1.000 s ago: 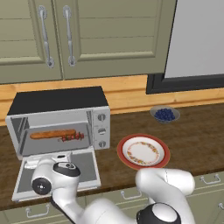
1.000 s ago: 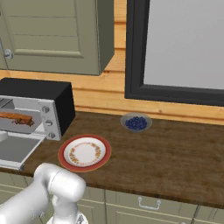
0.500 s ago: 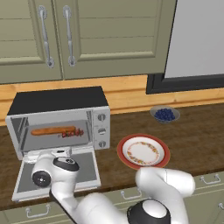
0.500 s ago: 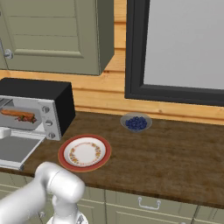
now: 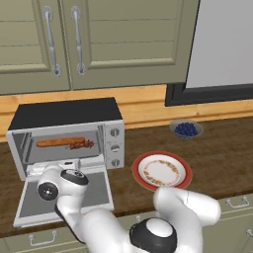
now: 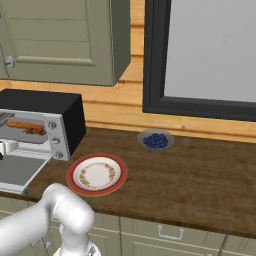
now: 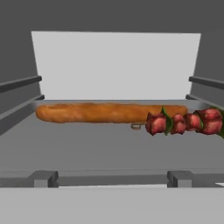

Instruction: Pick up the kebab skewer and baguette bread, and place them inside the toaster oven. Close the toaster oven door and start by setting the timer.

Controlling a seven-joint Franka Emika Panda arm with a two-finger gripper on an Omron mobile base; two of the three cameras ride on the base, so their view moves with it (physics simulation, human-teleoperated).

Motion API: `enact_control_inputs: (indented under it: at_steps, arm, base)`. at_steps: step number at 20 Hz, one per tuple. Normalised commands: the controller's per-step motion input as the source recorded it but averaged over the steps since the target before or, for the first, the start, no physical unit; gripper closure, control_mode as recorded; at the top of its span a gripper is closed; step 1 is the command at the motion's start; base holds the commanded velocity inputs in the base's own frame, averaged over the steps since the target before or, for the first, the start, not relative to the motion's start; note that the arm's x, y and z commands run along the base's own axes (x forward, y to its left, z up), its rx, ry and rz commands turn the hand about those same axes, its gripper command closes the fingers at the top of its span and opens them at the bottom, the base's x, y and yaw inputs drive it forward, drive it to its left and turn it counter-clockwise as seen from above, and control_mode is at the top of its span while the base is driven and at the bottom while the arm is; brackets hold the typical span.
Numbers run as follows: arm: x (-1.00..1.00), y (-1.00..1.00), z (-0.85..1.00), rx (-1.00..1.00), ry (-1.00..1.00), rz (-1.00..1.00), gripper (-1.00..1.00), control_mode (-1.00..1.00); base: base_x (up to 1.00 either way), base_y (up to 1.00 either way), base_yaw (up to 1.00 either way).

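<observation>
Gripper state can't be told, as its fingertips are hidden; the hand is hovering over the dropped-open door (image 5: 94, 190), facing the oven (image 5: 64, 129). Inside, the baguette (image 7: 94, 112) is lying across the rack, with the skewer (image 7: 183, 122) touching its 3 o'clock end. Further right, a plate (image 5: 160, 171) is sitting, berries (image 5: 186, 129) at its 1 o'clock.

A home kitchen, by the look of it: olive cabinets (image 5: 89, 39) over a wooden counter (image 6: 200, 175) carrying a toaster oven (image 5: 69, 133), a plate (image 5: 161, 171) and a bowl of berries (image 6: 155, 140).
</observation>
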Motion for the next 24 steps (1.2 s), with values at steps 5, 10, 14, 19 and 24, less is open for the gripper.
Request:
enact_control_inputs:
  at_steps: [5,10,14,19,24]
  arm:
    - [0.31,0.00,0.00,0.00,0.00,0.00,-1.00,-1.00]
    - [0.26,0.00,0.00,0.00,0.00,0.00,-1.00,-1.00]
    - [0.25,0.01,0.00,0.00,0.00,0.00,-1.00,-1.00]
    - [0.26,0.06,0.00,0.00,0.00,0.00,-1.00,-1.00]
    - [0.20,0.06,0.00,0.00,0.00,0.00,-1.00,-1.00]
  base:
    - [0.00,0.00,0.00]
    - [0.00,0.00,0.00]
    - [0.00,0.00,0.00]
    - [0.00,0.00,0.00]
    - [0.00,0.00,0.00]
